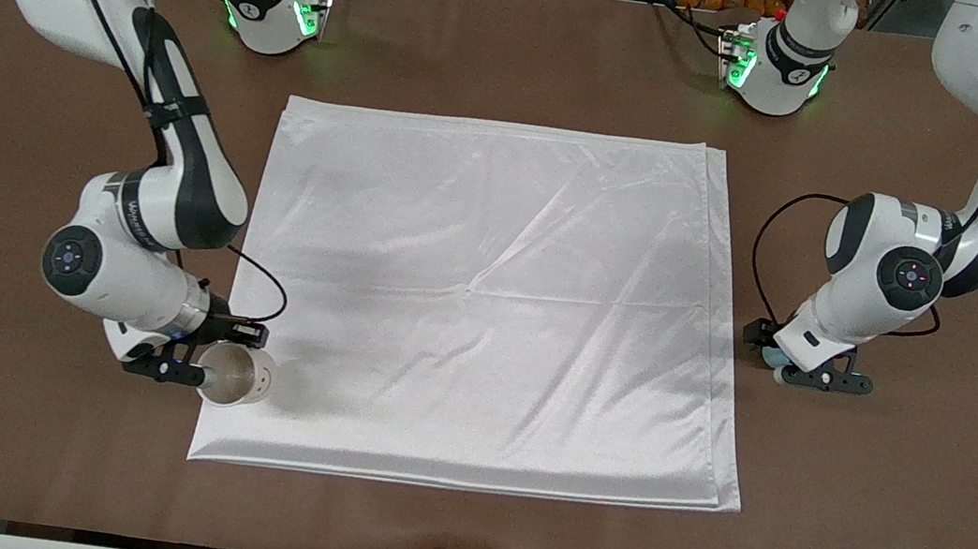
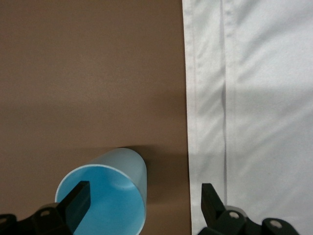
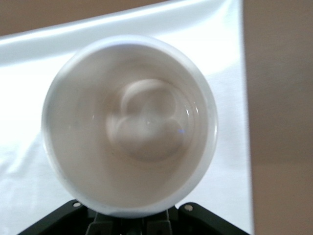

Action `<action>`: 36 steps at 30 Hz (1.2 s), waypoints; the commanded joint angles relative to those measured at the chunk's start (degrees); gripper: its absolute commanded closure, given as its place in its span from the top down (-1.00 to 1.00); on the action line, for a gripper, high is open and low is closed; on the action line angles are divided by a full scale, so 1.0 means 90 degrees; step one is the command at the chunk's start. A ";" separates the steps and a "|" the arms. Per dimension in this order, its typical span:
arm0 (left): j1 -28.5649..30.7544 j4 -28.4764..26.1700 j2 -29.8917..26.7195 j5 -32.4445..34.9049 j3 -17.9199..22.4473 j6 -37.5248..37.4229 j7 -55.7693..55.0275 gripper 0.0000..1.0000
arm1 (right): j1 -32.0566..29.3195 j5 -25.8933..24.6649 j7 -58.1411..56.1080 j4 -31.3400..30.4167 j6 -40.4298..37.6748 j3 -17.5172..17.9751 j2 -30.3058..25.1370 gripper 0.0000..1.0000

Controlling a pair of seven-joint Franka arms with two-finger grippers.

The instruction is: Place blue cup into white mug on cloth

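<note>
Right gripper [image 1: 193, 371] is clamped on the mug's [image 1: 237, 375] rim, the mug over the cloth's [image 1: 485, 302] corner. Left gripper [image 1: 802, 372] is above the table [image 1: 892, 517] beside the cloth's edge, fingers apart, one inside the cup [image 2: 105, 196], one outside.

Bright overhead light puts sheen on the cloth [image 1: 485, 302]; soft arm shadows cross it. The mug [image 3: 129, 125] interior looks slightly blurred, perhaps defocused.

One blue cup [image 2: 110, 193], one white mug [image 1: 236, 376], one cloth [image 1: 485, 302], four arms.
</note>
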 commanded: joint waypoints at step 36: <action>0.0117 0.0067 0.0248 0.0105 -0.0062 0.0015 -0.0173 -1.00 | 0.3424 -0.2266 0.4322 0.0126 0.1391 -0.0346 0.0874 -1.00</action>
